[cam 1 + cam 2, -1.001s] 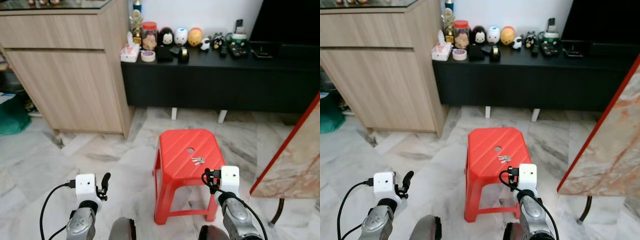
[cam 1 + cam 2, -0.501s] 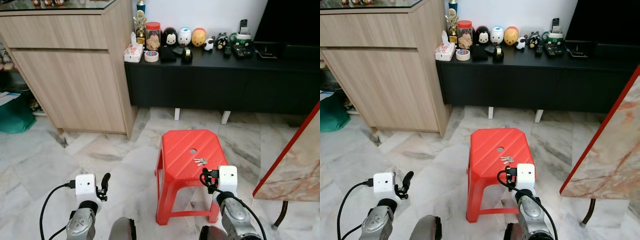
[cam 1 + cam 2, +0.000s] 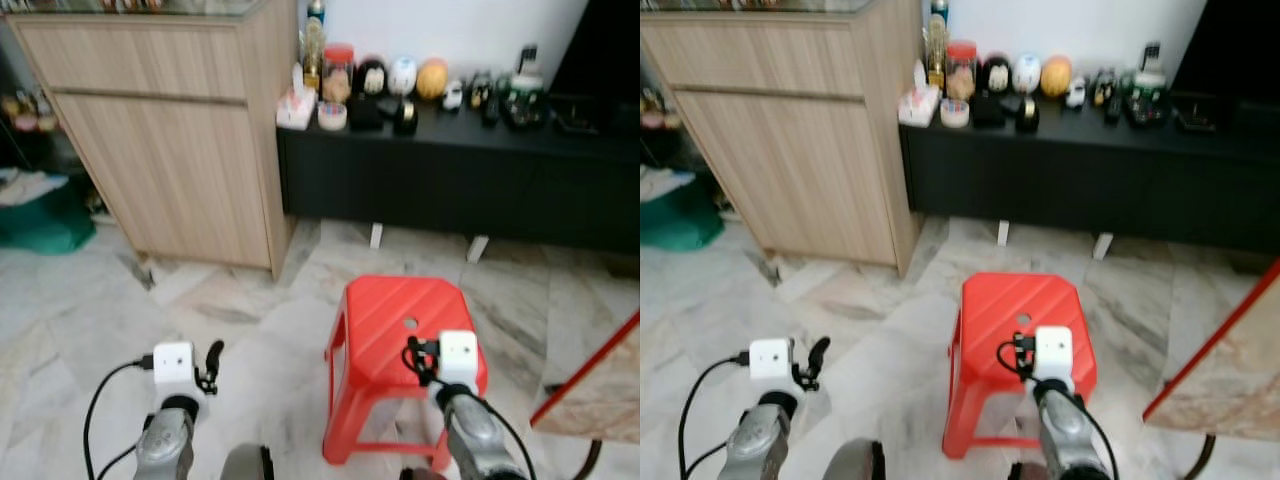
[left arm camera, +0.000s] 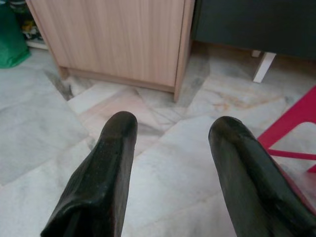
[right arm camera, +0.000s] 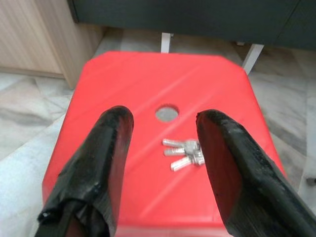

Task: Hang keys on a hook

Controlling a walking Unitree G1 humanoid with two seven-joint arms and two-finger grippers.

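A small bunch of silver keys (image 5: 185, 153) lies flat on the red plastic stool (image 5: 148, 89), just beside the round hole in its seat. My right gripper (image 5: 165, 118) hovers over the seat, open, with the keys between and beyond its black fingers (image 5: 108, 148), apart from them. In the eye views the right wrist's white camera box (image 3: 457, 355) stands in front of the stool (image 3: 385, 320). My left gripper (image 4: 174, 123) is open with nothing in it, held low over the marble floor to the left of the stool.
A tall wooden cabinet (image 3: 170, 130) stands at the back left. A low black console (image 3: 450, 170) with jars and figurines runs behind the stool. A red-edged marble slab (image 3: 600, 390) leans at the right. A green bag (image 3: 40, 215) lies far left.
The whole picture has shifted and blurred, so the camera has moved. Both grippers stay open, and the keys lie on the stool as before.
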